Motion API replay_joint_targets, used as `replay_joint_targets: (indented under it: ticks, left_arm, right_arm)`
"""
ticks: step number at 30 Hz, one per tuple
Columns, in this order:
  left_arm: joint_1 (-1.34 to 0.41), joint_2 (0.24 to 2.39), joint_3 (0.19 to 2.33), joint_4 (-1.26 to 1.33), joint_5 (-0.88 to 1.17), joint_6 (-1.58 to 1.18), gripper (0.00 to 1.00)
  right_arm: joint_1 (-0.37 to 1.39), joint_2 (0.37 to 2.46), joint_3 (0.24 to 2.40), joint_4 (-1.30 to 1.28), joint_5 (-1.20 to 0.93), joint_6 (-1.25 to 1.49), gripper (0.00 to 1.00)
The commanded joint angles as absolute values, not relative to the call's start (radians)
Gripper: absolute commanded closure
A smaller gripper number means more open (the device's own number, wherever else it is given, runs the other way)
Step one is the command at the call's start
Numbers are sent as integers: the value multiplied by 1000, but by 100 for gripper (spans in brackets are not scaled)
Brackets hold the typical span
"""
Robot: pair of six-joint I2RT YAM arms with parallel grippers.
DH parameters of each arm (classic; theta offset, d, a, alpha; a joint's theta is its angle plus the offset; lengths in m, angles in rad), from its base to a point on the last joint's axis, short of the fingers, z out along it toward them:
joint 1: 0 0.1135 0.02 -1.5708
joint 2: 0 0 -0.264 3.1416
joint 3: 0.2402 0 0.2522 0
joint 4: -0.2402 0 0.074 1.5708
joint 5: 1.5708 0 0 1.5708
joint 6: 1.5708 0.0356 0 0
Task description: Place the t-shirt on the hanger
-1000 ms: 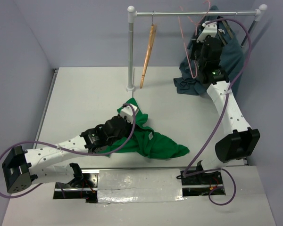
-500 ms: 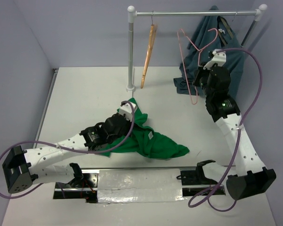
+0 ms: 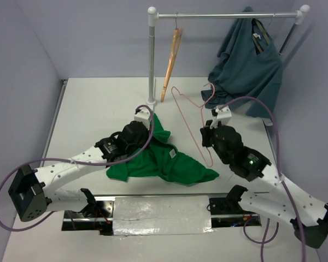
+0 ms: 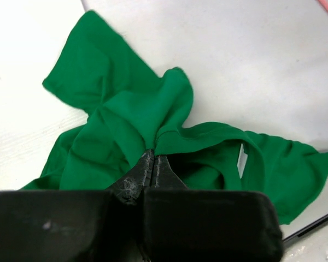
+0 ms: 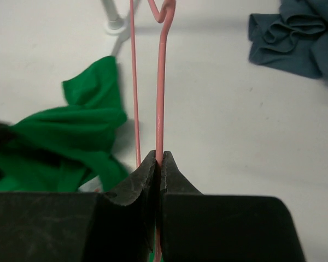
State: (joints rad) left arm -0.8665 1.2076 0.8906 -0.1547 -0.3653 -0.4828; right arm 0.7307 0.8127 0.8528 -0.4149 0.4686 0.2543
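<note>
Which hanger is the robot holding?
The thin pink wire hanger, pinched in the right gripper. The tan wooden hanger hangs on the rail, untouched.

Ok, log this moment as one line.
left gripper: shut on t-shirt | right gripper: shut on hanger | hanger: off the rail, beside t-shirt | t-shirt: bunched on table, not on hanger

The t-shirt (image 3: 158, 164), lower middle, is plain bright green with a small white label (image 3: 173, 155). The hanger (image 5: 161, 82) is pink. The shirt (image 3: 246, 65) at upper right is dark teal-blue. The tabletop (image 3: 98, 109) is white. The left claw (image 4: 153, 161) and the right claw (image 5: 157, 161) are black.
</note>
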Motion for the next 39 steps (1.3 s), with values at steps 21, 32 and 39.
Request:
replay_joint_targets:
  ticks: [21,32,39]
  left_arm:
    - [-765,1353,1100,-229,-380,-542,100]
    - [-716,1356,1098,-258,-371,-526,100]
    - [-703,1396,1150,-290,-382,-512,100]
  right_arm:
    - [1489,813,814,-776,914,670,100]
    - [1603,873,952,-911,1006,747,100]
    - [1612,891,969,-919,991,746,100]
